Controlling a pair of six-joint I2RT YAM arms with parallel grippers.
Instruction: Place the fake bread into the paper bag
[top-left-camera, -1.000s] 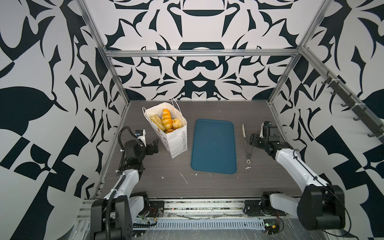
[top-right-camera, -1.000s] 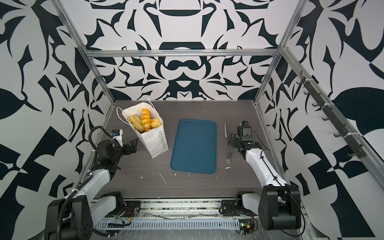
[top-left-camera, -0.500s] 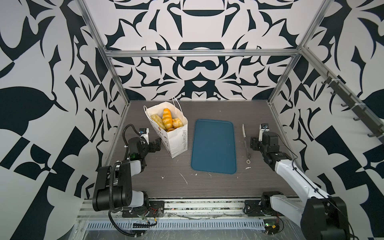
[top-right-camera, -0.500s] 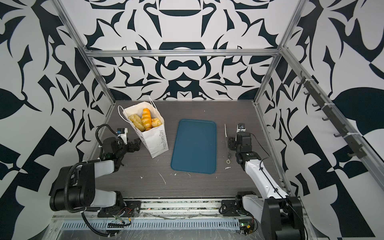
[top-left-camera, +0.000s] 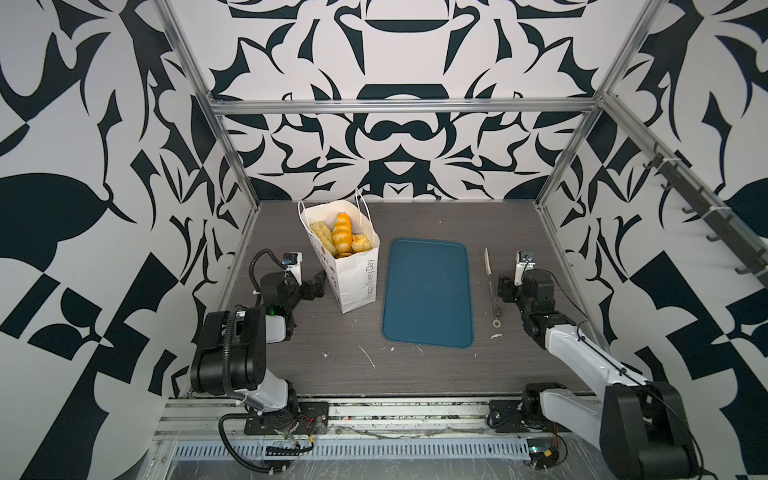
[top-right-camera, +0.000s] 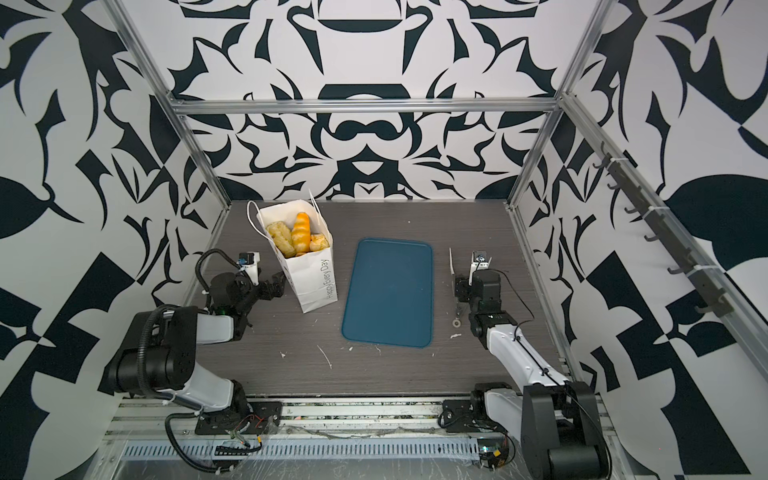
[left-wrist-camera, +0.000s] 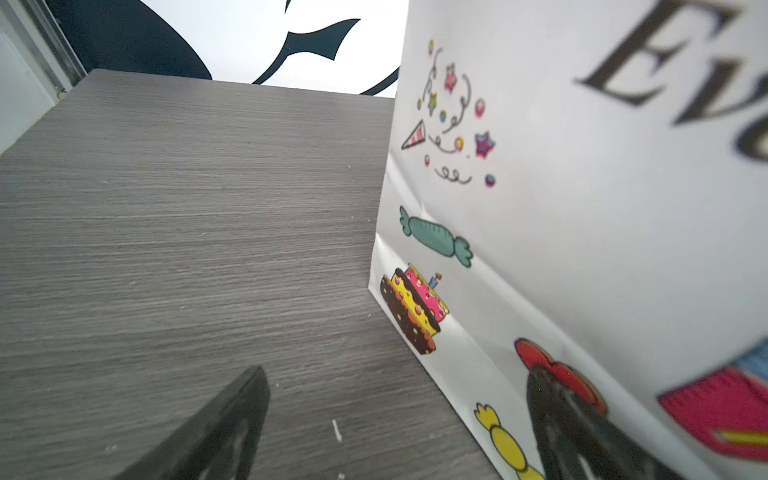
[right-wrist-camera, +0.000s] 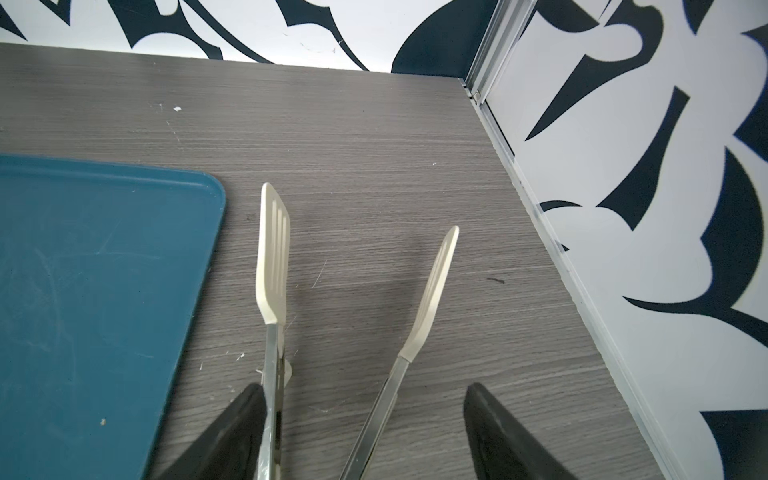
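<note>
Glossy golden fake bread fills the open mouth of the tall white paper bag, which stands upright on the grey wood-grain table. A flat teal tray with rounded corners lies beside it. The left gripper has its jaws apart at the bag's printed side. The right gripper has its jaws spread wide around slim metal tongs with cream slotted tips.
</note>
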